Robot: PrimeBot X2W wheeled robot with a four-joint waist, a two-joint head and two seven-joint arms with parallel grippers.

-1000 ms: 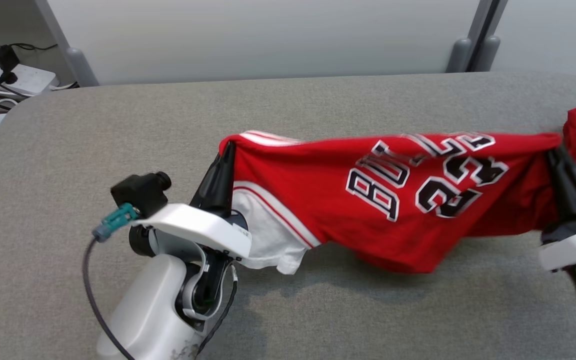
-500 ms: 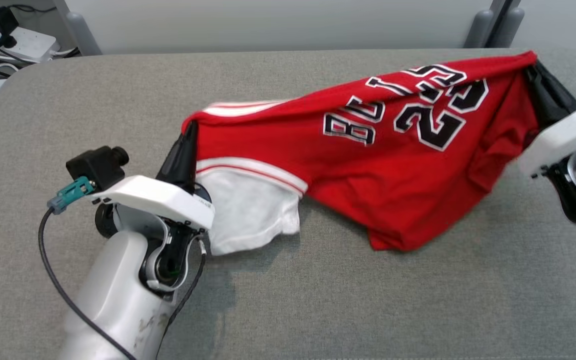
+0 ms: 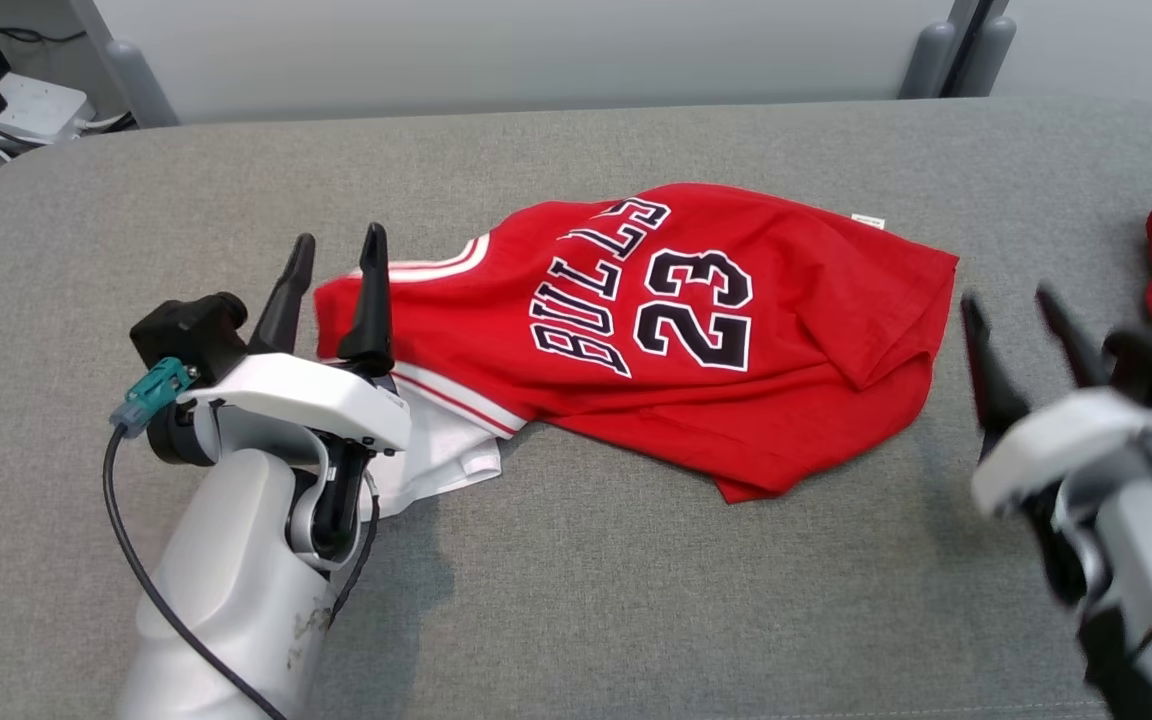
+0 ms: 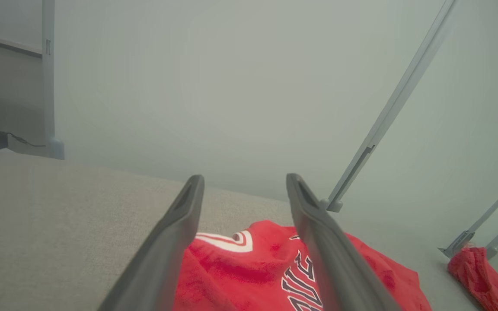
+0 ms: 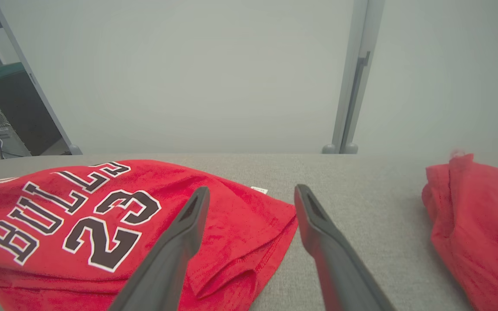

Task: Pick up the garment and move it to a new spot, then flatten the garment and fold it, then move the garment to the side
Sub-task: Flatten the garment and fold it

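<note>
The garment [image 3: 696, 330] has been released onto the bench [image 3: 636, 600] since a moment earlier; it lies rumpled between the left hand [image 3: 338, 245] and right hand [image 3: 1006, 300], both spread wide, empty. Flattening is judged underway; next, corners must be regripped and drawn outward.

Garment [image 3: 796, 300] on table [image 3: 576, 600] btwn L gripper [image 3: 340, 236] & R gripper [image 3: 1005, 296].
</note>
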